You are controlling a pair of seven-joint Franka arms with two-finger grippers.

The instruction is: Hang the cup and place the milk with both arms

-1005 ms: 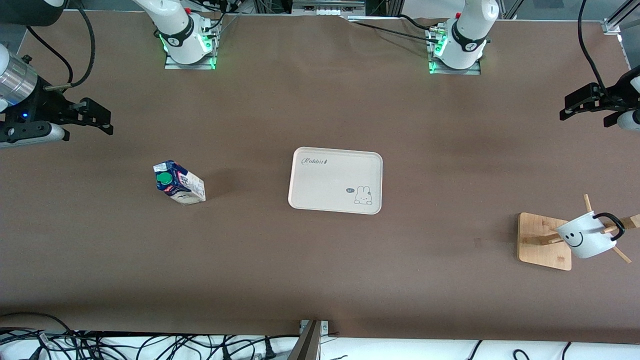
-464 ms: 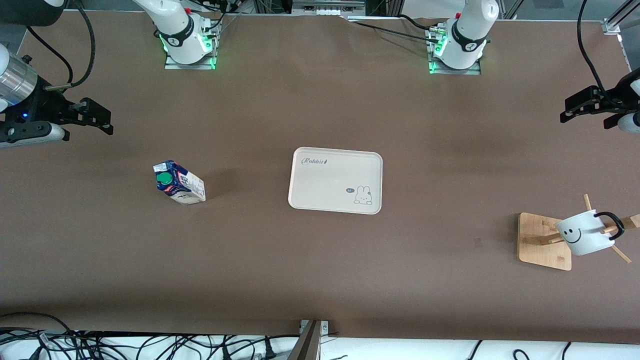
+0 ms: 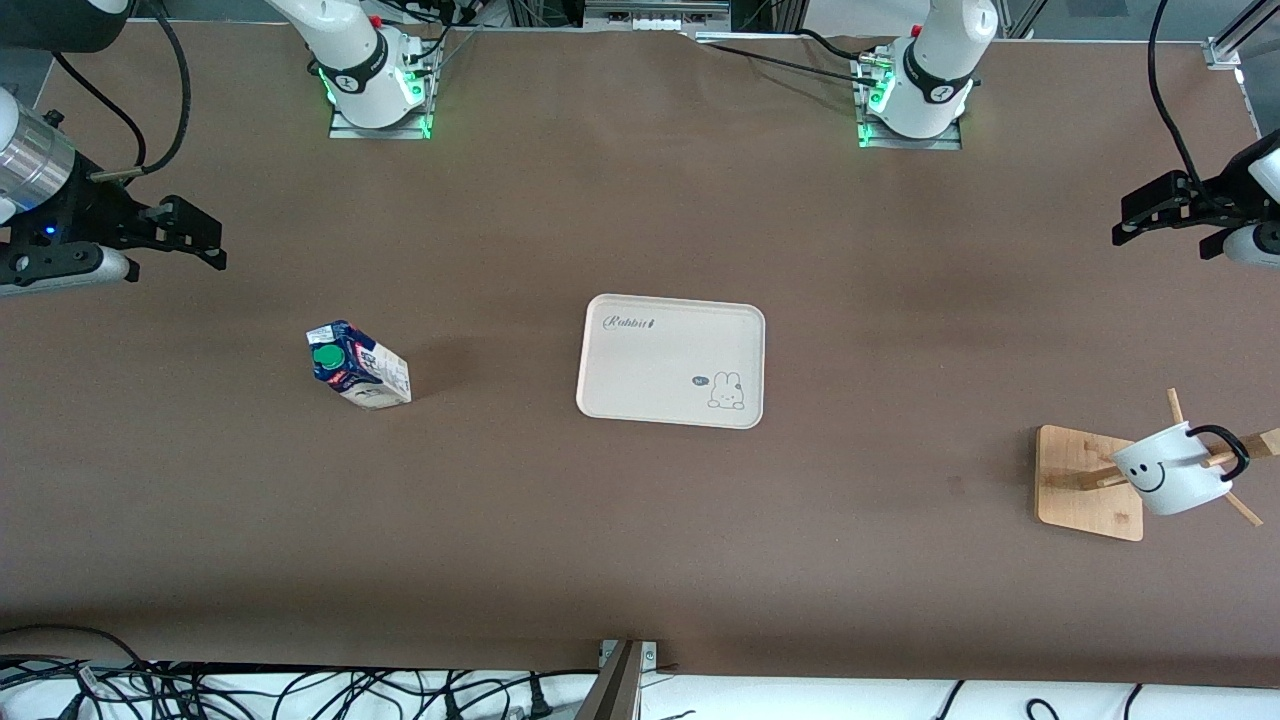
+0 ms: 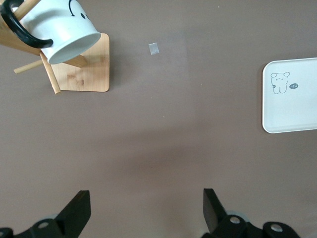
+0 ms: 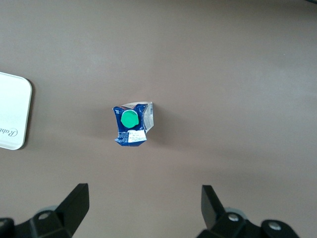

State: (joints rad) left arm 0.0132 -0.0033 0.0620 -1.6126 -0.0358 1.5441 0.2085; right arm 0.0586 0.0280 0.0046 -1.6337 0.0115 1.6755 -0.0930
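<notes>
One cup [image 3: 1170, 480], one milk [image 3: 358, 365] (two open hands [image 3: 1165, 215] [image 3: 180, 235]).

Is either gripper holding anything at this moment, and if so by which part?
Nothing is held. The left gripper and right gripper are both open over bare table. The cup hangs by its handle on the rack; the milk stands untouched.

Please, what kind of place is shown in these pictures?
Probably a robotics lab: two arm bases are bolted on a brown table, loose cables lie along its edge, and only a few props stand there, like the tray.
</notes>
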